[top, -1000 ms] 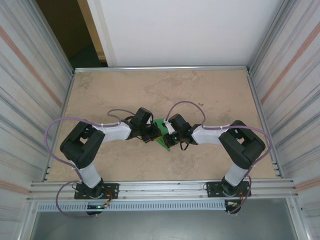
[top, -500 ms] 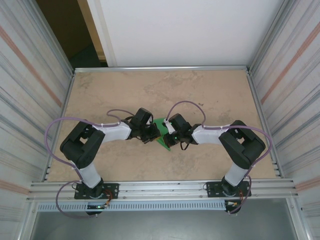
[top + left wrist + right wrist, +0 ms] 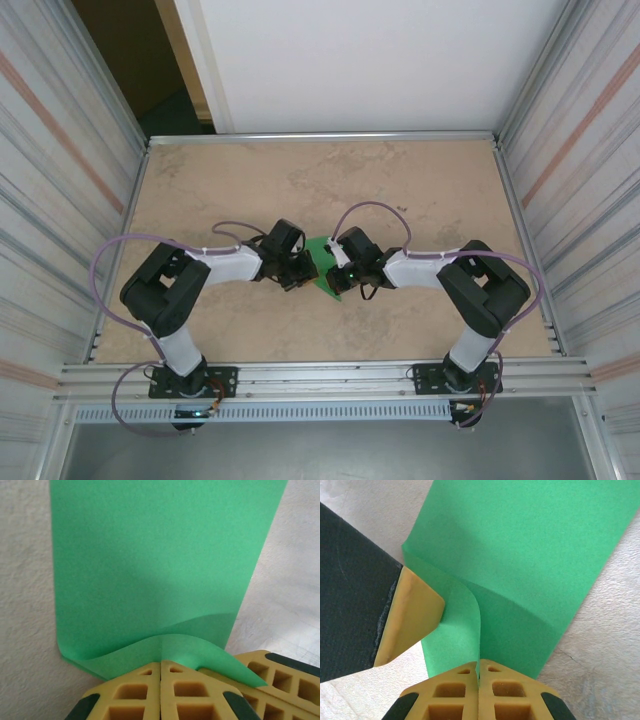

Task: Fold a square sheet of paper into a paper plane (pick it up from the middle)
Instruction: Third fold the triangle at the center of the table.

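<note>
The bright green sheet of paper (image 3: 323, 268) lies folded on the table between the two grippers, its point toward the near edge. My left gripper (image 3: 298, 272) is shut with nothing in its jaws, its tips pressing on the folded flap of the paper (image 3: 150, 570). My right gripper (image 3: 342, 272) is shut on a lifted flap of the paper (image 3: 535, 555), pinched at the jaw tips (image 3: 478, 663). The two grippers stand tip to tip: a left fingertip (image 3: 412, 610) presses against the flap in the right wrist view, and a right finger (image 3: 280, 677) shows under the paper's corner.
The tan table (image 3: 420, 190) is bare around the arms. Metal rails (image 3: 320, 136) and corrugated side walls (image 3: 575, 150) frame it. Purple cables (image 3: 365, 210) arch above both forearms.
My left gripper has shifted slightly toward the near edge with nothing in it. The right arm has held still.
</note>
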Robot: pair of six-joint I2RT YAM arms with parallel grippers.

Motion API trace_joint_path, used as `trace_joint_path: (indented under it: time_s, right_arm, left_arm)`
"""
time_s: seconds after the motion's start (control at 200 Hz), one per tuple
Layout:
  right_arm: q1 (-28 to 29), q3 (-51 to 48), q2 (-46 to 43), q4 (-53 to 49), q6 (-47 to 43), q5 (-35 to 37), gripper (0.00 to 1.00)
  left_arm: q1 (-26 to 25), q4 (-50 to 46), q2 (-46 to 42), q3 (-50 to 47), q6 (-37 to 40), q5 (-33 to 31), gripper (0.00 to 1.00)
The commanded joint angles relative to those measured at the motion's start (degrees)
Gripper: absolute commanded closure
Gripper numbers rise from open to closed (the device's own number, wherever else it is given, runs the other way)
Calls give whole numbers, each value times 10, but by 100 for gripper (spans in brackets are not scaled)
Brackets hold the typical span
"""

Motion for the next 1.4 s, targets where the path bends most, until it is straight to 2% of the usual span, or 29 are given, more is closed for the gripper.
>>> trace_joint_path:
  time_s: [0.0, 0.401, 0.541, 0.596, 0.717, 0.792, 0.922, 0.992, 1.072, 1.223, 1.398]
  right_arm:
    - [-5, 5, 20, -25, 12, 2, 100]
    - [-4, 12, 18, -32, 21, 3, 100]
    - [-15, 38, -11, -58, 59, -7, 82]
    - [-23, 51, -29, -77, 75, 0, 73]
    - [-47, 64, -70, -113, 101, 14, 58]
    - [-61, 62, -97, -124, 109, 12, 52]
    - [-65, 56, -135, -146, 110, 18, 49]
    - [-67, 49, -145, -149, 110, 1, 50]
    - [-70, 42, -147, -148, 113, -55, 55]
    - [-66, 45, -107, -144, 112, -155, 78]
    - [-44, 55, -63, -136, 112, -172, 91]
  left_arm:
    - [-3, -18, 1, -7, 1, -13, 93]
    - [-2, -27, 6, -15, -2, -21, 93]
    - [-2, -29, 7, -34, -1, -33, 94]
    - [-2, -30, 6, -43, 0, -41, 94]
    - [-2, -25, 8, -54, 2, -47, 95]
    - [-2, -22, 12, -57, 2, -47, 95]
    - [-3, -21, 15, -55, 3, -48, 95]
    - [-3, -20, 18, -53, 3, -47, 95]
    - [-3, -21, 19, -53, 3, -47, 95]
    - [-3, -25, 17, -54, 3, -50, 95]
    - [-3, -27, 18, -54, 1, -51, 95]
